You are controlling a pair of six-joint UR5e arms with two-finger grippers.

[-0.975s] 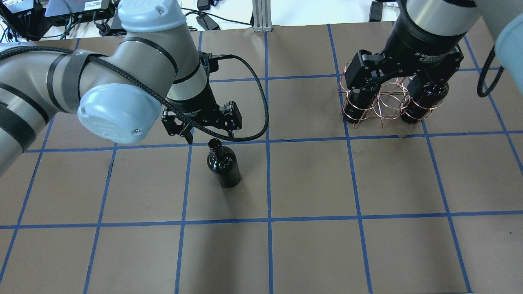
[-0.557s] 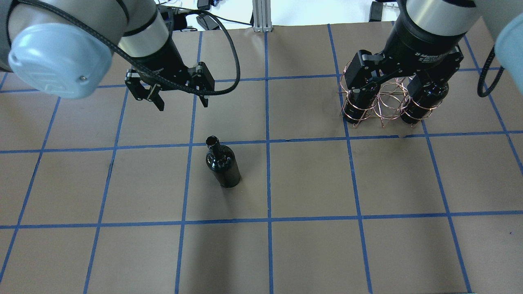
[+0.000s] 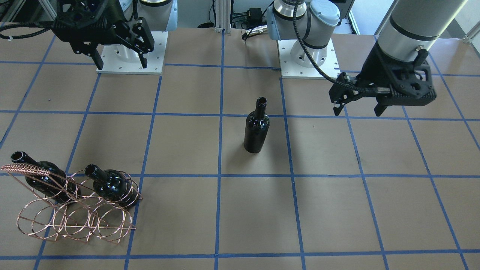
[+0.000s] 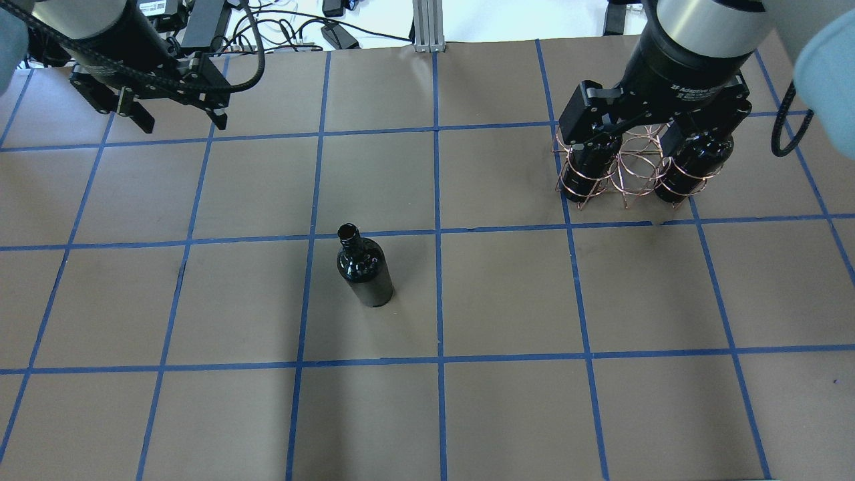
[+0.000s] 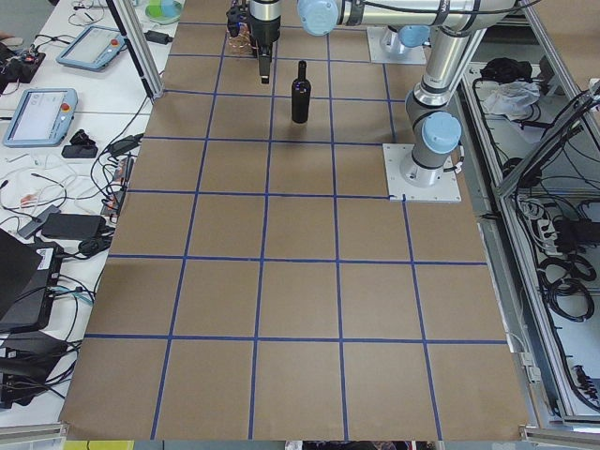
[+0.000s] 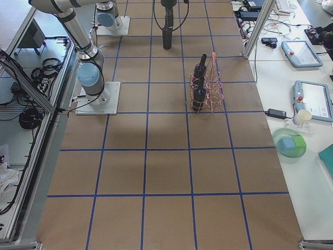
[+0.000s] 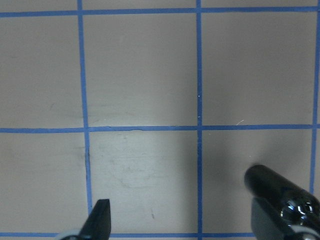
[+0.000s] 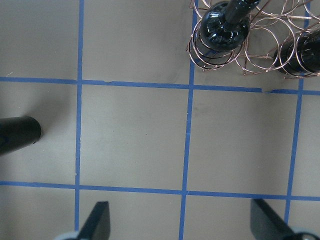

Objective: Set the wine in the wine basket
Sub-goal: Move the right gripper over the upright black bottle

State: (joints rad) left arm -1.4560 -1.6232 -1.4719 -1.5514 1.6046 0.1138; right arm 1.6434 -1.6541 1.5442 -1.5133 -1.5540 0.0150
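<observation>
- Black glass wine [image 4: 364, 270]: one bottle, upright and uncapped, standing alone on the table [image 4: 507, 414] near its middle. The base sits inside one taped square. Nothing touches it, and it is well apart from the basket and from both grippers.
- Copper wire basket [image 3: 71, 225]: a rack of joined rings, on the table toward the robot's right and on the side away from the robot. A coil-wrapped handle [image 3: 26, 169] slants across its top.
- Dark first bottle [image 3: 48, 182]: upright in a ring at one end of the basket, beside the handle.
- Dark second bottle [image 3: 112, 185]: upright in a ring at the other end, with wire rings between the two.
- Black left gripper [image 4: 182, 121]: jaws spread, holding nothing, raised over the table's far left part and well clear of the wine. Its wrist view shows bare paper between the fingertips, with the wine at the lower right edge.
- Black right gripper [image 4: 641, 143]: jaws spread wide, holding nothing, raised. In the overhead view its fingers overlap the two racked bottles. The front view shows it apart from the basket. Its wrist view shows the basket at the top edge and bare paper between the fingertips.
- Brown paper table cover, marked into squares by blue tape [image 4: 437, 294].
</observation>
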